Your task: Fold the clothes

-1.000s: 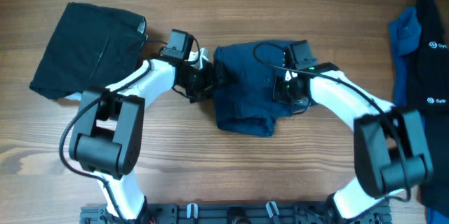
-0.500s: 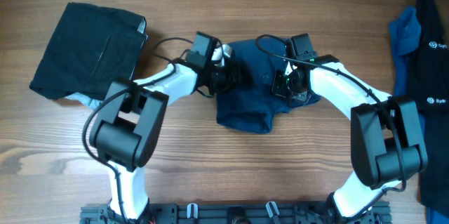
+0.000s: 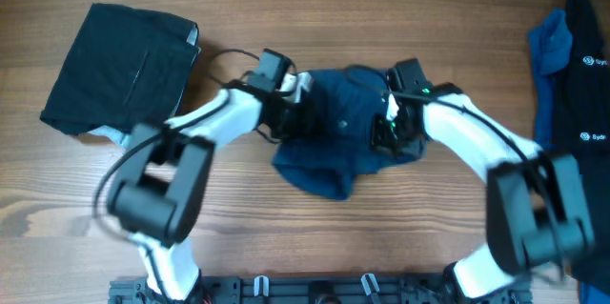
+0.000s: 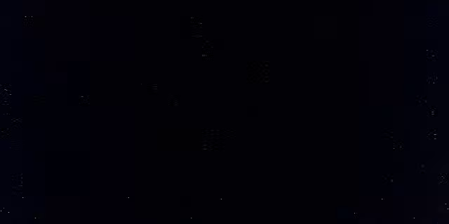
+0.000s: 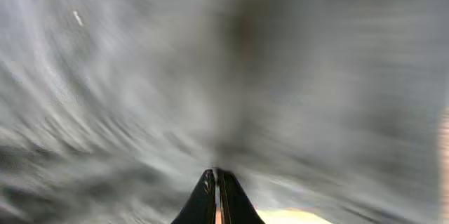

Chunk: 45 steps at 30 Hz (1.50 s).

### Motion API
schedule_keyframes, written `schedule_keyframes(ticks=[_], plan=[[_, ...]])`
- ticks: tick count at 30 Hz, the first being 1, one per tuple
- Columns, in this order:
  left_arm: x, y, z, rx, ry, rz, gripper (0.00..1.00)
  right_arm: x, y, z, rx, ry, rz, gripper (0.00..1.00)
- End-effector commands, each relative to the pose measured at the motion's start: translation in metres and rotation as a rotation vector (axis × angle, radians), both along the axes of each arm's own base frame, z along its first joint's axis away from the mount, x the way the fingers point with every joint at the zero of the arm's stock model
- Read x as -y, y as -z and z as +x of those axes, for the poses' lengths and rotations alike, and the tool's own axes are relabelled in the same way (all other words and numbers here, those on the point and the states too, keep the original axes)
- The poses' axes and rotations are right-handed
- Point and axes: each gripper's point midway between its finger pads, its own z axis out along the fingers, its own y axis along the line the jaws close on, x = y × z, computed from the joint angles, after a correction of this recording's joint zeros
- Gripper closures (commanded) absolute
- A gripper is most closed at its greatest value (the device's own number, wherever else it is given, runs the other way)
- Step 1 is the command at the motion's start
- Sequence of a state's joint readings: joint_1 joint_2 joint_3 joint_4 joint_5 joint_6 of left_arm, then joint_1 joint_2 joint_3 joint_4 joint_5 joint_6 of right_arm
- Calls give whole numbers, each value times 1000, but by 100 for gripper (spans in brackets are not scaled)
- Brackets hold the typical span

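Denim shorts [image 3: 329, 147] lie bunched mid-table; my right pincer [image 5: 216, 176] looks pinched shut on them, my left pincer [image 3: 305, 111] I cannot tell; uneven pulling could slip cloth, skewing the fold.

Wood-grain table [image 3: 315, 242] (light brown), dark mounting rail [image 3: 315, 292] along its near edge.

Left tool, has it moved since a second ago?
Yes. The left tool has moved right, farther from the folded black garment and onto the blue shorts.
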<state>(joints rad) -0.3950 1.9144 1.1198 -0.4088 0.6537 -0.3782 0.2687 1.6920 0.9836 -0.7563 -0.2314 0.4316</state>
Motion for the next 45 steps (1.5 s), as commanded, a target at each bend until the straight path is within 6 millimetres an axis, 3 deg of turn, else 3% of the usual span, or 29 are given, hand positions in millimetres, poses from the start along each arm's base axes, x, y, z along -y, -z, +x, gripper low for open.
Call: schedule_keyframes(ticks=[1,4,5,8,10,14,17,20,23,24,25,26,28,29,30,32,35,40,43,45], plan=[[-38,-108,38,374,-3,-64,96,2,-84,18,289,5,55,96],[-71,-183,53,549,-84,-112,96,6,-135,18,455,54,88,96],[-81,-200,56,590,-107,-120,96,8,-143,18,480,73,89,96],[-116,-234,66,678,-190,-110,96,10,-162,14,544,78,105,96],[-149,-249,75,719,-267,-93,96,10,-164,11,546,78,107,96],[-218,-252,90,760,-406,-21,96,12,-154,7,497,75,92,96],[-275,-241,93,745,-520,44,96,12,-146,4,461,75,81,96],[-340,-207,87,630,-687,153,96,12,-141,2,436,73,77,96],[-379,-158,80,483,-767,195,94,12,-140,1,432,73,76,96],[-385,-143,78,434,-782,196,91,12,-140,2,432,73,77,96],[-390,-125,77,379,-793,198,81,12,-140,2,432,73,77,96],[-393,-105,74,313,-803,203,63,12,-140,2,432,74,77,96],[-399,-71,66,203,-820,241,48,11,-140,0,426,70,87,96],[-403,-60,61,161,-830,264,30,10,-140,0,424,68,89,96],[-407,-52,55,124,-846,284,5,10,-140,-1,420,68,88,96],[-416,-48,47,90,-879,306,0,11,-139,-2,414,67,85,96],[-429,-67,34,57,-1010,275,0,11,-139,-2,416,61,84,96],[-433,-123,6,123,-1082,284,0,11,-139,-1,421,60,80,96],[-419,-164,-12,196,-1091,288,0,11,-140,1,431,61,79,96],[-396,-190,-22,253,-1057,241,0,11,-142,3,442,60,81,96]])
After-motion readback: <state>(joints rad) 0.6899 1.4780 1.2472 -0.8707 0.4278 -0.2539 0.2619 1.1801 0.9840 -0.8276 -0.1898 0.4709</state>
